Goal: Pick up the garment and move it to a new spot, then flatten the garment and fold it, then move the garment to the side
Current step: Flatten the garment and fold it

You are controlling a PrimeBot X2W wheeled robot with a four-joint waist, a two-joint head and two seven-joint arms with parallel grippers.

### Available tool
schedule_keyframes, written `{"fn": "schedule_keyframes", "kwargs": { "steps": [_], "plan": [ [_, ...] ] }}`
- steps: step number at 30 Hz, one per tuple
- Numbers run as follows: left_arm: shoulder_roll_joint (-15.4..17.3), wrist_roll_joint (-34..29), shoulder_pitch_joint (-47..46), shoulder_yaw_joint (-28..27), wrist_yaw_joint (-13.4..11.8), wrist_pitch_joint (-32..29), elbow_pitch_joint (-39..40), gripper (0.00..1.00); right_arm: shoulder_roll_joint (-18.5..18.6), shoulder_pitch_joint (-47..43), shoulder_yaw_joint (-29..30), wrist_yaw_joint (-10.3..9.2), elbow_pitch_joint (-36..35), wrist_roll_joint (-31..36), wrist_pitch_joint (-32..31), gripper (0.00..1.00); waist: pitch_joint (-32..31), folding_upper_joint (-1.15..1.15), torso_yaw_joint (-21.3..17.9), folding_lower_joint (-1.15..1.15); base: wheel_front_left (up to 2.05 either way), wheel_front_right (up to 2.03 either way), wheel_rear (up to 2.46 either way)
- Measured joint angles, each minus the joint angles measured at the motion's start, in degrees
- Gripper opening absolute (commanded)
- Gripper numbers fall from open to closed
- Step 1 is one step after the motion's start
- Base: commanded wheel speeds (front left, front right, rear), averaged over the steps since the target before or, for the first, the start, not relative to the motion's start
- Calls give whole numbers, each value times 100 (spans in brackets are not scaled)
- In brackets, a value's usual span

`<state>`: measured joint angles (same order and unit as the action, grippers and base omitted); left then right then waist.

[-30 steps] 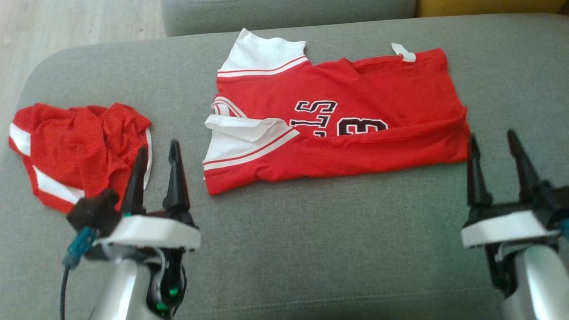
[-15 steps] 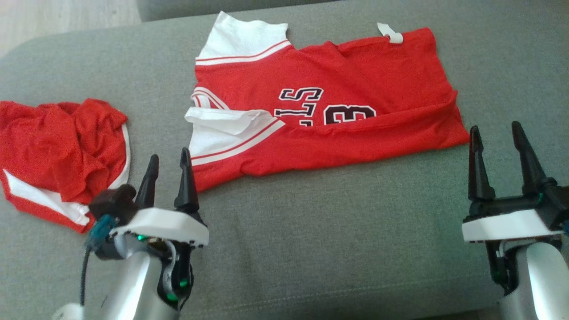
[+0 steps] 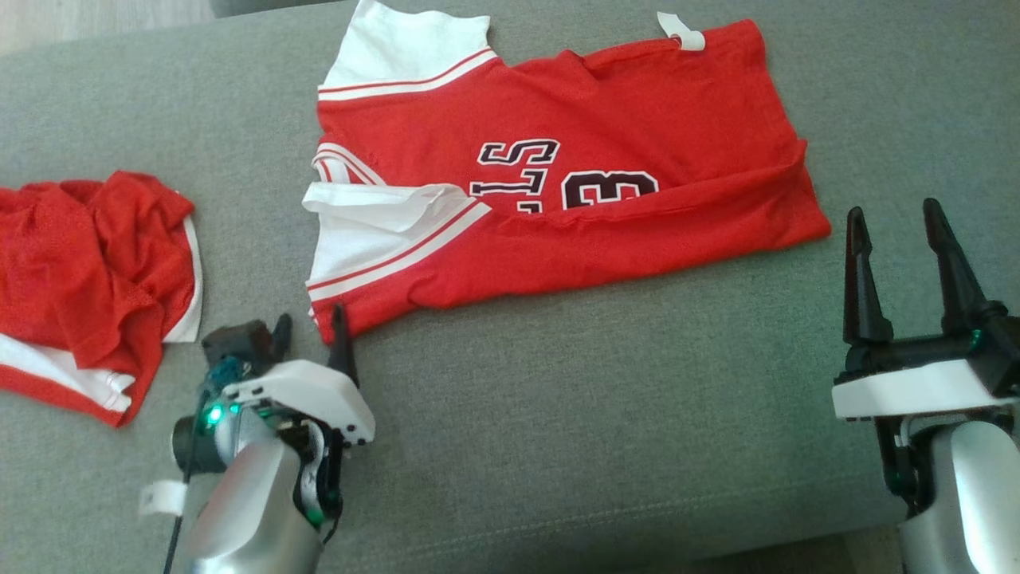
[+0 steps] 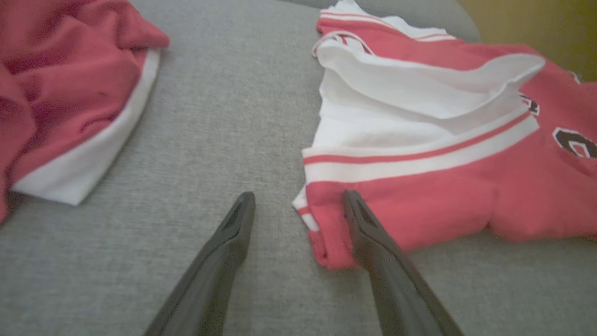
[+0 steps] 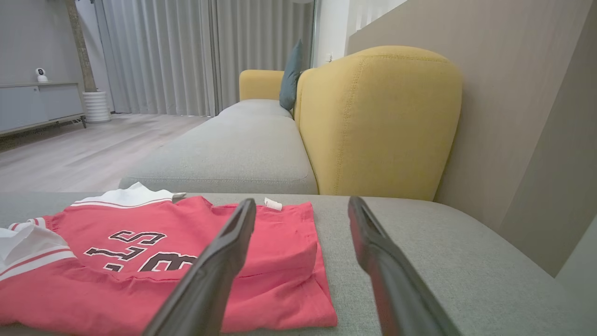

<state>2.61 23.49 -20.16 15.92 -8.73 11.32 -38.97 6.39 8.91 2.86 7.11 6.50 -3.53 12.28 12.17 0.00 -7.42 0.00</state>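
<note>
Jaws spread wide and empty on both: left gripper (image 3: 311, 315) straddles jersey (image 3: 558, 119) corner, contact unclear, right gripper (image 3: 892, 209) hovers clear; crumpled red garment (image 3: 88, 263) cut off at left edge.

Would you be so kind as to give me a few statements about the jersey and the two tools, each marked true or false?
1. The left tool stands open at the near left corner of the red jersey. True.
2. The right tool is shut on the jersey's hem. False: it is open, off the jersey's right end, and holds nothing.
3. A crumpled red garment lies to the left of the jersey, apart from it. True.
4. The jersey lies on a wooden table. False: it lies on a grey sofa cushion.
</note>
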Motion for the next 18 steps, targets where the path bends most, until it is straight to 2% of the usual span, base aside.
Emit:
{"fn": "schedule_keyframes", "kwargs": {
  "steps": [11, 12, 13, 14, 18],
  "plan": [
    [70, -83, -512, 209, 131, -431, -372, 100, -2, 5, 5, 0, 2, 0, -24, 100, 154, 0, -59, 0, 0, 0, 0],
    [82, -85, -549, 232, 175, -494, -382, 86, -2, 10, 9, 0, 4, 0, -27, 100, 165, 0, -59, 0, 0, 0, 0],
    [94, -86, -580, 249, 232, -536, -387, 27, -2, 24, 13, 0, 10, 0, -30, 100, 170, 0, -53, 0, 0, 0, 0],
    [99, -81, -602, 271, 294, -571, -386, 0, -2, 48, 32, 0, 14, 0, -55, 100, 172, 0, -42, 0, 0, 0, 0],
    [53, -79, -598, 369, 367, -405, -338, 0, -7, 263, 183, 0, 191, -15, -322, 100, 159, 0, 45, 0, 0, 0, 0]
  ]
}}
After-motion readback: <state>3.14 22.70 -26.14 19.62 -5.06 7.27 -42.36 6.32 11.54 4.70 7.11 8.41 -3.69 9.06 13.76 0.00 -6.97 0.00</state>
